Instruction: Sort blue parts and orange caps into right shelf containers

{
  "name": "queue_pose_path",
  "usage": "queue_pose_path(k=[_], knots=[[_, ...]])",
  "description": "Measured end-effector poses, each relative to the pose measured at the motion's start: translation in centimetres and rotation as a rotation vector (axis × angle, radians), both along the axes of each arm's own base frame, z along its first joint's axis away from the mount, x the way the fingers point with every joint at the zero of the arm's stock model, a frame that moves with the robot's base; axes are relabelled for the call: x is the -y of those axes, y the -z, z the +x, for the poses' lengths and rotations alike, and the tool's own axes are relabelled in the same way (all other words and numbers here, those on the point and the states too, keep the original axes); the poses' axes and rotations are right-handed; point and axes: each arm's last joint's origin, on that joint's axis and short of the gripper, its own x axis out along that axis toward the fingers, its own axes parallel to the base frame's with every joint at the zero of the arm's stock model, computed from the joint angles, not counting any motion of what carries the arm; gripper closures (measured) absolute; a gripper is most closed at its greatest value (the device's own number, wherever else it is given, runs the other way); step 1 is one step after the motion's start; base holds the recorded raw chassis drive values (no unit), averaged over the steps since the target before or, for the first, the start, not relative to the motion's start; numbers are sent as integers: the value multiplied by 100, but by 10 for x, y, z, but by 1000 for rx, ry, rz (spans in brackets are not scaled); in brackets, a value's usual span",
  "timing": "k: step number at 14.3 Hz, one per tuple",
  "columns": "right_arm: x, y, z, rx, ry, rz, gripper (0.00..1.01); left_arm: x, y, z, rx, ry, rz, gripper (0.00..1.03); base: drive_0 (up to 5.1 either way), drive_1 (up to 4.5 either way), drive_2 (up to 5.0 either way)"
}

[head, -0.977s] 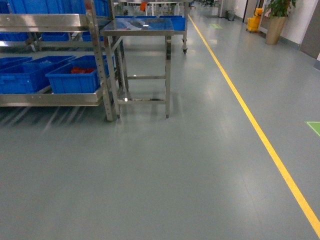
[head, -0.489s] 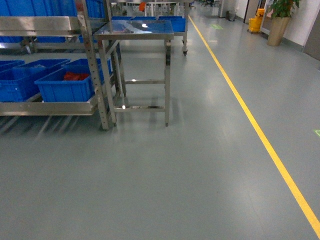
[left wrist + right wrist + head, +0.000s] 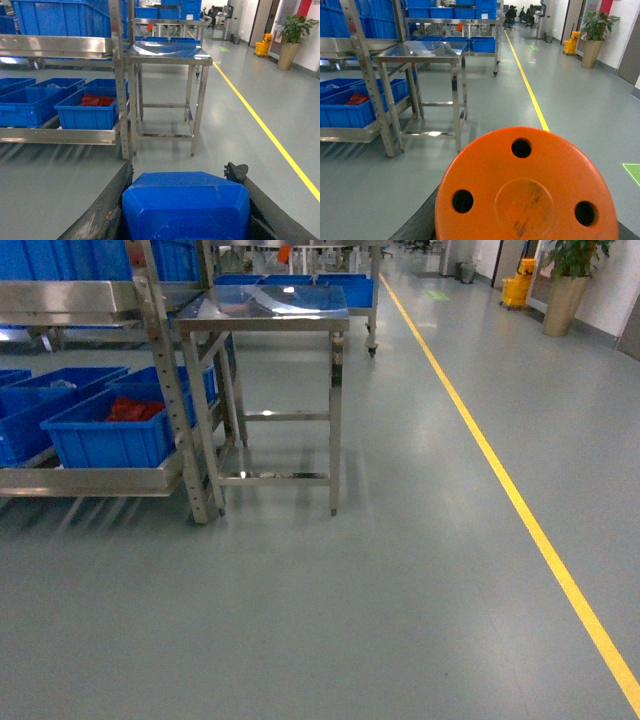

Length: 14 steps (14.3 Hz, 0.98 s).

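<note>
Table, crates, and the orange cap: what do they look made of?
Table: likely stainless steel, mirror-bright top with glare. Crates: apparently moulded plastic, uniform bright blue, thick rims. Orange cap: seemingly plastic, satin sheen, three holes, scuffed centre.

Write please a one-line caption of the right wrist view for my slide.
Orange cap with three holes fills the foreground; steel table and shelf with blue crates stand beyond.
</note>
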Motion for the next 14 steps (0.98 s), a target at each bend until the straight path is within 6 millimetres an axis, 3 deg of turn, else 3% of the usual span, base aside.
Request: queue_pose_path(k=[14], knots=[[0, 0, 0, 0, 0, 0, 56, 0, 0, 0, 0, 0, 0, 60, -6, 427, -440]])
